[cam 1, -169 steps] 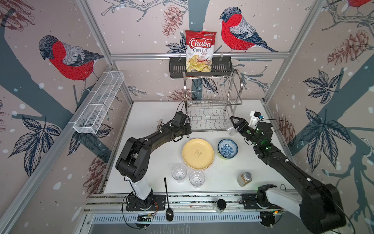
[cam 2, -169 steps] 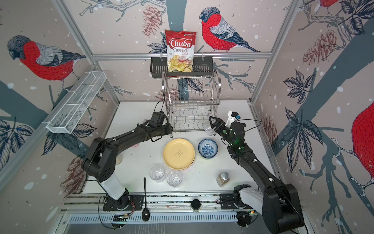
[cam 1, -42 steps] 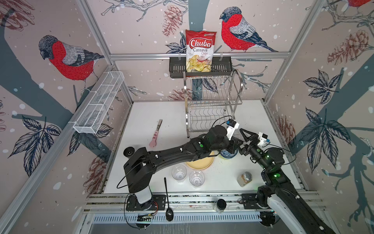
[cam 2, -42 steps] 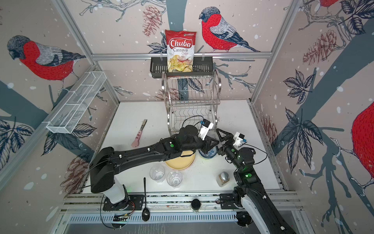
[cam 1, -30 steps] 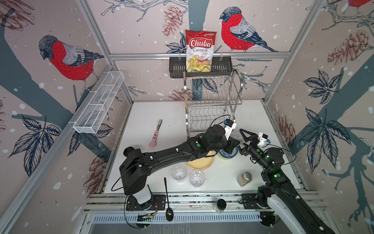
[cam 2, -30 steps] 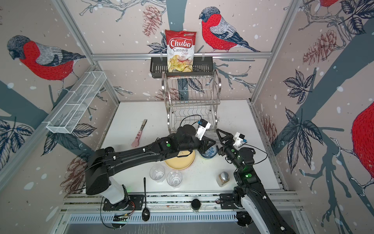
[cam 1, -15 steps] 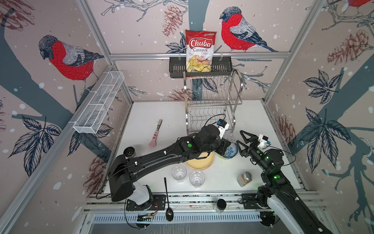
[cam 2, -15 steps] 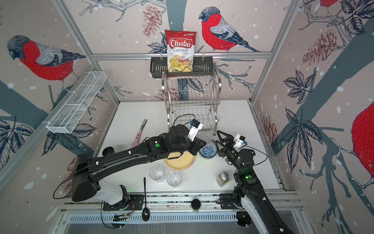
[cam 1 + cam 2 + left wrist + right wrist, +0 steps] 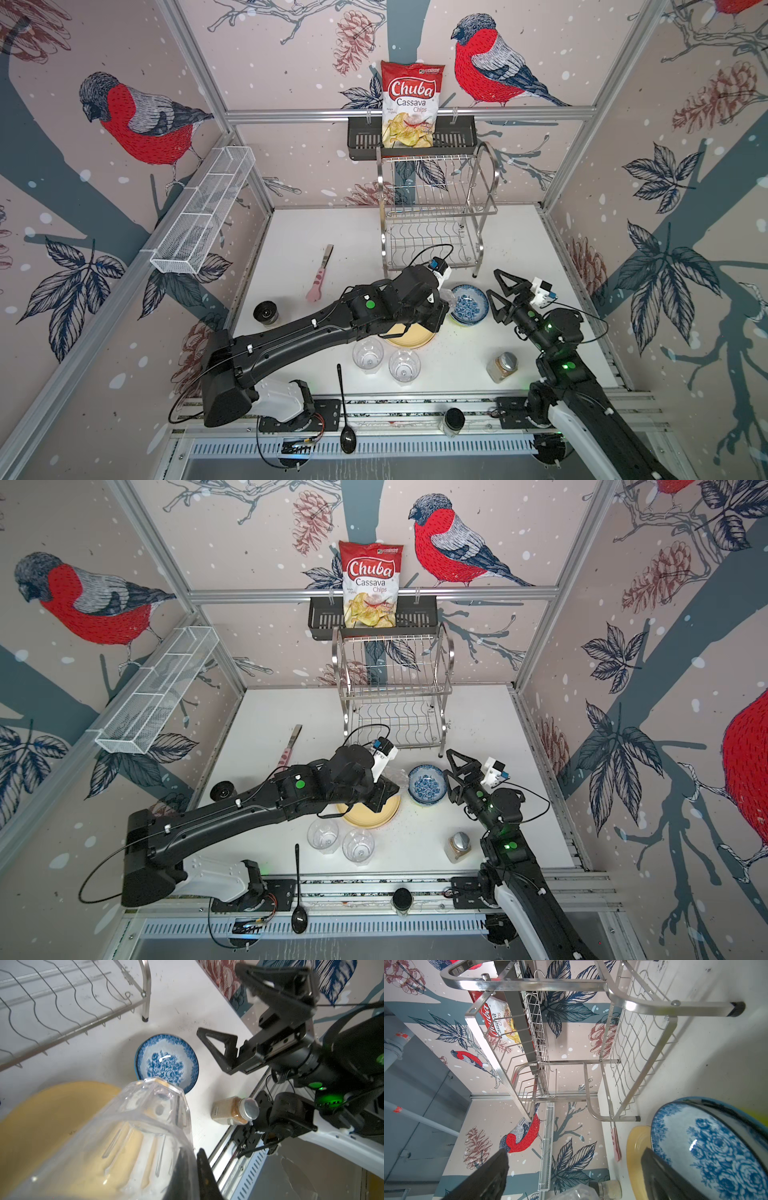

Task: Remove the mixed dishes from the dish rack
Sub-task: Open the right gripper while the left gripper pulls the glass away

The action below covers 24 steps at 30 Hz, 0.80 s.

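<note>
Two clear tumblers (image 9: 368, 353) stand upright on the surface (image 9: 311, 232), near the left fingers (image 9: 194, 1169), which are clamped tight on a third tumbler (image 9: 145, 1126) carried over the yellow plate (image 9: 409, 338). Beyond those fingertips the dish rack (image 9: 494, 183) shows bare wires on both tiers. The unloading looks all but done, with only this glass to set down. The blue-white bowl (image 9: 468, 305) sits just beside the right fingers (image 9: 660, 1176), spread wide and holding nothing. No other plates are visible.
</note>
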Tool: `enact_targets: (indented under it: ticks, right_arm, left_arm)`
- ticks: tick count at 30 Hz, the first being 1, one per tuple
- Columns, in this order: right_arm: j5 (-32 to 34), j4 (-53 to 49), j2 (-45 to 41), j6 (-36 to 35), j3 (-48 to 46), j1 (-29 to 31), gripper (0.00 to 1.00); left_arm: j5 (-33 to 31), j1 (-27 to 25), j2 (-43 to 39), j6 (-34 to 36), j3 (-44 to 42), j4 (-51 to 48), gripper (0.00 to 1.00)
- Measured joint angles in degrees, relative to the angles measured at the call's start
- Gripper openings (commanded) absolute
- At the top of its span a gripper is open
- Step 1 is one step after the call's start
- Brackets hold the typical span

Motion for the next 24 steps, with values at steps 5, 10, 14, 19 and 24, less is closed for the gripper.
enact_targets:
  ticks: [5, 10, 14, 19, 24]
  right_arm:
    - [0.02, 0.04, -0.33, 0.22, -0.66, -0.02, 0.99]
    - [0.02, 0.02, -0.46, 1.2, -0.76, -0.02, 1.0]
    - [0.0, -0.02, -1.07, 1.4, -0.76, 0.0, 1.0]
    - [0.02, -0.28, -2.14, 1.4, -0.79, 0.0, 0.99]
    - [0.04, -1.38, -2.6, 1.46, -1.05, 0.0, 1.0]
  left_arm:
    - [-0.24, -2.67, 1.64, 0.39, 1.33, -6.88, 0.0]
    - [0.24, -4.87, 3.65, 0.74, 1.92, -11.67, 0.0]
    - [1.38, -5.22, 5.68, 1.07, 1.88, -14.03, 0.0]
    - [2.01, -6.47, 8.83, 2.05, 4.5, -17.94, 0.0]
    - [3.04, -6.95, 13.05, 4.48, 9.05, -21.07, 0.0]
